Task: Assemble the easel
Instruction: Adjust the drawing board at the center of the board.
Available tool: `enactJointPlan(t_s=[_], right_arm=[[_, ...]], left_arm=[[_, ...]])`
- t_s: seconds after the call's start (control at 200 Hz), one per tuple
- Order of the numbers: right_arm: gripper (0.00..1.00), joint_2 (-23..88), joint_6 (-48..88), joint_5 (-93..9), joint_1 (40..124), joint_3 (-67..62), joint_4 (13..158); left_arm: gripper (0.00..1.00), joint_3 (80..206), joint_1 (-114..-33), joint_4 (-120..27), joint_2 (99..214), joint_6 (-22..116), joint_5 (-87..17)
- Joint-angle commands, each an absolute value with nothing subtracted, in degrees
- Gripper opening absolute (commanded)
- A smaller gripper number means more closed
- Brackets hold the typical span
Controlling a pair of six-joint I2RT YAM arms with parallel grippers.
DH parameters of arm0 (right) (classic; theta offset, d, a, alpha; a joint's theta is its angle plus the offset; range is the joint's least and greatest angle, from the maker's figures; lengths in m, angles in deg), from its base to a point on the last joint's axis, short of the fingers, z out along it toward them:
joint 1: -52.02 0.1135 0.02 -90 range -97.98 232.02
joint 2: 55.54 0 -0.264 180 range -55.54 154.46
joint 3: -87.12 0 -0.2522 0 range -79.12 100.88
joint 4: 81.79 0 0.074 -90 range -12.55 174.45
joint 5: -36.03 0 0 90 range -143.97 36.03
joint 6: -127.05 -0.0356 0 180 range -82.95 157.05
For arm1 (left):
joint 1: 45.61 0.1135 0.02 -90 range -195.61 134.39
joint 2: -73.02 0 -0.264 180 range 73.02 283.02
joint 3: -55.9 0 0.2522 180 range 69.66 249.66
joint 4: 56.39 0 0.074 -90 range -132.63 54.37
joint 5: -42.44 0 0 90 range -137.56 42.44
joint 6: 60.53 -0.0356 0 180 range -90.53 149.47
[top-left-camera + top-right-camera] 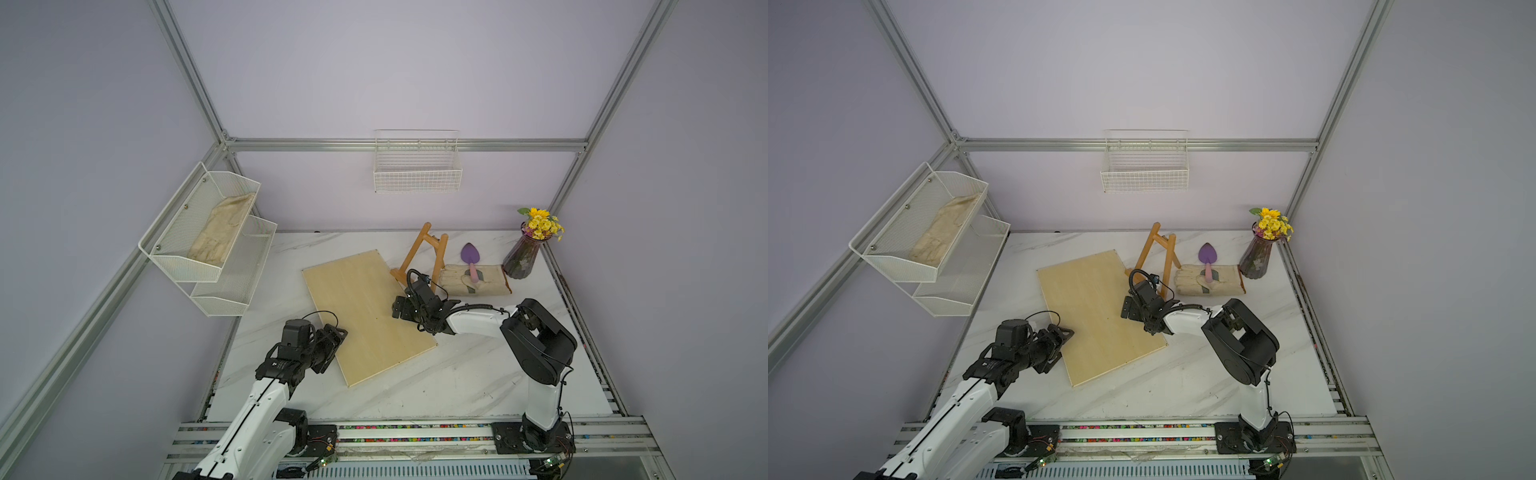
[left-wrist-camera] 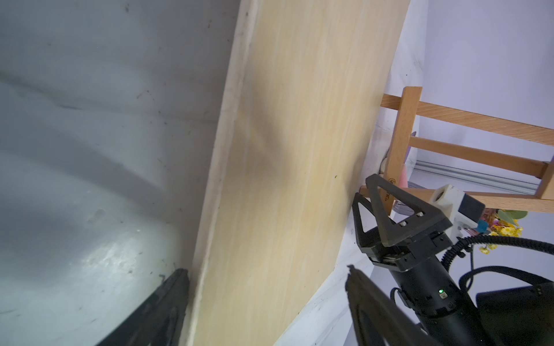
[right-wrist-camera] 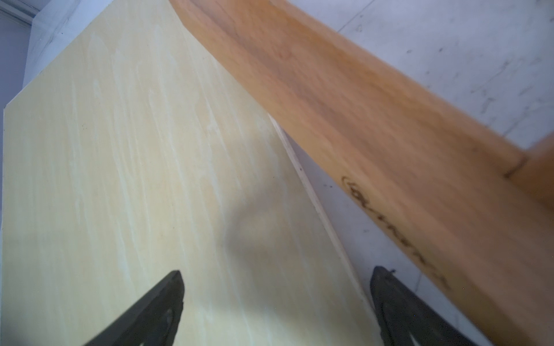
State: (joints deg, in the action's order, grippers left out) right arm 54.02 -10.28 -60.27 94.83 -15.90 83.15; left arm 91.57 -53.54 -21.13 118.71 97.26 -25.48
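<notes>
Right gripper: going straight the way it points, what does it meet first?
Probably the pale board: the right wrist view shows it straight ahead of the open right gripper. The easel sits off to one side.

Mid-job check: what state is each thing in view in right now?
easel: standing on the table beside the board's far corner.
board: lying flat on the table.
left gripper: open, at the board's left edge, empty.
right gripper: open, above the board's right edge near the easel, empty.
trowel: lying across the glove.
vase: upright, holding flowers.
</notes>
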Motion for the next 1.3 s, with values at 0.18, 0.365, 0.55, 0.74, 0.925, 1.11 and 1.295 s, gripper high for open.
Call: enactJointPlan(t_s=[0.18,0.365,0.55,0.74,0.925,1.11,1.295], right_arm=[[0.97,53.5,-20.1,-32.1,100.6,-18.2,82.5],[0.97,52.7,-20.4,-33.0,100.3,-18.5,82.0],[0.97,51.5,-20.4,-35.2,99.9,-18.8,80.8],[0.97,50.3,-19.6,-37.4,99.7,-19.4,79.2],[0.97,49.3,-16.6,-39.2,99.6,-19.7,77.6],[0.97,48.5,-14.1,-39.9,99.8,-19.0,76.6],[0.97,45.4,-9.4,-39.7,100.3,-20.1,78.5]], left_arm=[[0.81,100.7,-57.6,-48.9,115.3,101.7,-3.3],[0.79,101.8,-57.7,-45.6,114.5,99.9,-5.2],[0.77,104.5,-57.8,-33.8,114.7,93.7,-8.7],[0.76,105.7,-57.8,-30.9,115.6,92.3,-9.6],[0.74,105.6,-57.8,-30.1,115.8,92.5,-10.5],[0.73,105.8,-57.8,-29.7,115.9,92.9,-11.2],[0.69,104.1,-57.8,-29.7,116.5,93.7,-13.3]])
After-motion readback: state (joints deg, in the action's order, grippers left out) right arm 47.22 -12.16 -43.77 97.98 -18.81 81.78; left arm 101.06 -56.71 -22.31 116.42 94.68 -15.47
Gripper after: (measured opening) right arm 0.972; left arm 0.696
